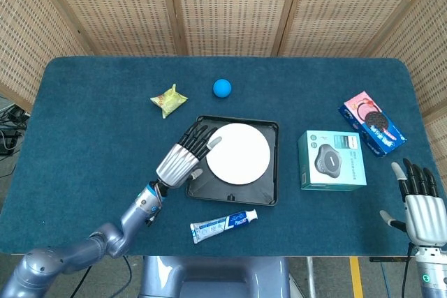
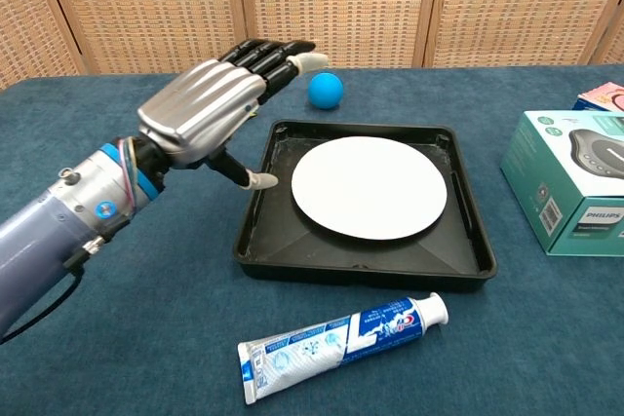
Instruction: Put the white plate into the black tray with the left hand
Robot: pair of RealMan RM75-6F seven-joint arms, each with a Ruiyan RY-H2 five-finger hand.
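The white plate (image 1: 238,153) (image 2: 370,186) lies flat inside the black tray (image 1: 267,188) (image 2: 370,261) at the middle of the table. My left hand (image 1: 184,158) (image 2: 209,105) hovers over the tray's left edge, fingers spread, holding nothing and apart from the plate. My right hand (image 1: 419,203) shows only in the head view, at the table's front right corner, fingers extended and empty.
A blue ball (image 1: 222,88) (image 2: 326,90) and a yellow snack packet (image 1: 168,100) lie behind the tray. A toothpaste tube (image 1: 223,225) (image 2: 341,344) lies in front of it. A teal box (image 1: 333,160) (image 2: 575,182) and a cookie box (image 1: 372,123) stand to the right.
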